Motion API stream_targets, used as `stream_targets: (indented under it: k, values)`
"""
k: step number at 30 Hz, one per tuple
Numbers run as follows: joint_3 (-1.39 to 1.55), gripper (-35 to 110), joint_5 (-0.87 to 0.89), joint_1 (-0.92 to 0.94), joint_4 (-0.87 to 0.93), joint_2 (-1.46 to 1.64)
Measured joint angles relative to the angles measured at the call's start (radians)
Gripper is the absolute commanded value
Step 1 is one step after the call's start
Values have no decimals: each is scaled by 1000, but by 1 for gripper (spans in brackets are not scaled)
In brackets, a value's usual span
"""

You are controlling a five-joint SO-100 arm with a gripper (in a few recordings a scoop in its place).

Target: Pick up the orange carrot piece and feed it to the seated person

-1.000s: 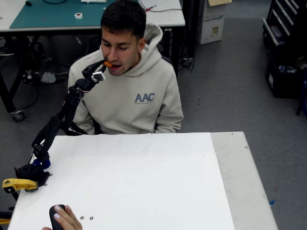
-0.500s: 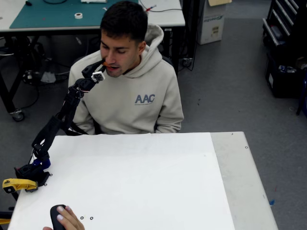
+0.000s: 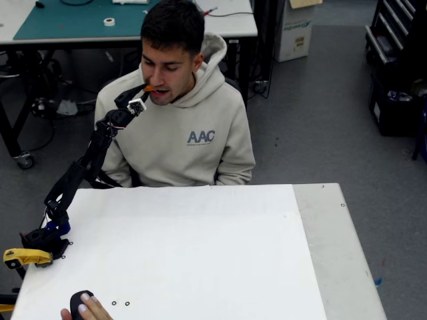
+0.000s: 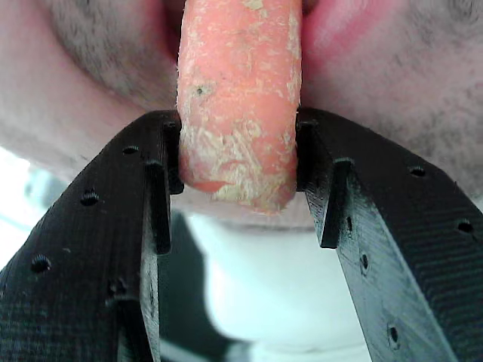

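Note:
The seated person (image 3: 183, 127) in a beige hoodie sits behind the white table. My black arm reaches up from the table's left edge to the mouth. The gripper (image 3: 145, 90) is shut on the orange carrot piece (image 3: 150, 88), whose far end is at the lips. Seen from the wrist, the carrot piece (image 4: 238, 98) is clamped between the two black fingers (image 4: 113, 226), its upper end going into the person's mouth (image 4: 324, 38). The gripper (image 4: 238, 162) sits just in front of the lips.
The white table (image 3: 200, 253) lies in front of the person. A yellow clamp (image 3: 23, 256) holds my base at the left edge. A hand on a black mouse (image 3: 81, 305) rests at the bottom left. A workbench with a green mat (image 3: 80, 20) stands behind.
The person closed the mouth on the carrot's end half a second ago and has it slightly open again now. The arm and gripper have barely moved. The hand on the mouse slid down.

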Motion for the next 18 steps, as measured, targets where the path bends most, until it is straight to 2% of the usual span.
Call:
stream_targets:
  k: [5,14,18]
  values:
    - [0,0,-55,3,0,0]
    - [0,28,-66,-8,0,2]
    - [0,31,-66,-6,0,2]
